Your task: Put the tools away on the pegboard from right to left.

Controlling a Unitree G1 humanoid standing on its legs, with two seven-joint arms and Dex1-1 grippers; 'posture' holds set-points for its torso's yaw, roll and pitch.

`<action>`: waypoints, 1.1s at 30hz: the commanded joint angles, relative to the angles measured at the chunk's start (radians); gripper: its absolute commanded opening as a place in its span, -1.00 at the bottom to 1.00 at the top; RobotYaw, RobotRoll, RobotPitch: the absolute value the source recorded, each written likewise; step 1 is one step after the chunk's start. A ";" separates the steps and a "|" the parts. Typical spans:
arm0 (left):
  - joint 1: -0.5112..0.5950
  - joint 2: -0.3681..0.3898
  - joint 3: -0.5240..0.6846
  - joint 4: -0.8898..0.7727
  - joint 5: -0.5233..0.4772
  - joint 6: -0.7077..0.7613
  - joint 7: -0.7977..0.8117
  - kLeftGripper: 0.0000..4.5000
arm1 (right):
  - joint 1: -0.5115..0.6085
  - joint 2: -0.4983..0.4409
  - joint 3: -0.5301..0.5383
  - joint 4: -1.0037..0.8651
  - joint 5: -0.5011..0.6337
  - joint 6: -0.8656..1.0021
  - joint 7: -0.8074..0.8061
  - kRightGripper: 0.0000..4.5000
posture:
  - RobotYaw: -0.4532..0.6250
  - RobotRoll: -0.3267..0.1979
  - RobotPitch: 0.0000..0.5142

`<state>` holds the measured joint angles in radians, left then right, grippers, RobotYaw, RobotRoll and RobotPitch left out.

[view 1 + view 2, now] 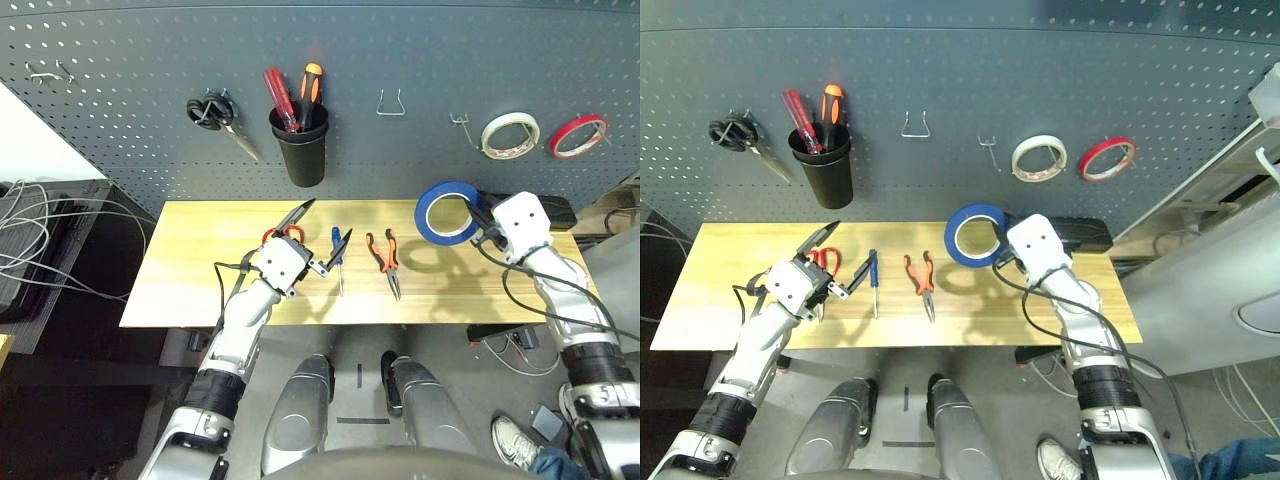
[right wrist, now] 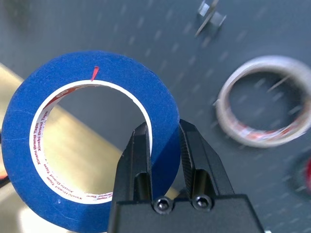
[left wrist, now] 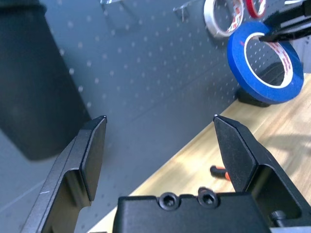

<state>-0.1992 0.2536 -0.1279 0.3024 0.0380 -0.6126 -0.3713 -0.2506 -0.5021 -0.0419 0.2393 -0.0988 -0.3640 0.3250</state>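
Observation:
My right gripper [image 2: 162,133] is shut on the rim of the blue tape ring [image 2: 121,73] and holds it upright above the table's right end [image 1: 447,212], in front of the pegboard [image 1: 400,60]. An empty hook [image 1: 460,122] sticks out of the board above the ring. On the wooden table [image 1: 200,270] lie the orange-and-black pliers [image 1: 385,260] and the blue-handled screwdriver [image 1: 337,250]. The red-handled scissors [image 1: 288,234] are partly covered by my left gripper [image 1: 322,235], which hangs open over them with nothing between its fingers.
A white tape ring [image 1: 510,135] and a red tape ring [image 1: 578,135] hang at the board's right. A black cup [image 1: 300,150] holds screwdrivers, black-handled scissors [image 1: 212,113] hang left of it, and a wire hook [image 1: 390,103] is bare.

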 commanded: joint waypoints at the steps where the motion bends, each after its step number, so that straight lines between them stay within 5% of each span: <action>1: 0.000 0.002 -0.010 -0.011 0.011 -0.012 -0.007 1.00 | 0.013 -0.022 -0.057 -0.056 -0.020 -0.055 -0.060 -0.68 | -0.01 0.25 -0.18; 16: -0.041 -0.004 -0.028 0.001 0.017 -0.016 -0.019 1.00 | -0.073 -0.015 -0.097 -0.061 -0.033 -0.033 -0.146 -0.68 | -0.04 0.25 -0.20; 33: -0.049 -0.025 -0.097 -0.017 -0.006 0.059 -0.111 1.00 | -0.384 0.069 0.003 0.427 -0.124 -0.107 -0.272 -0.68 | 0.04 0.25 -0.23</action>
<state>-0.2630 0.2291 -0.2140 0.2996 0.0331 -0.5659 -0.4715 -0.6300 -0.4345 -0.0493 0.6375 -0.2139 -0.4483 0.0643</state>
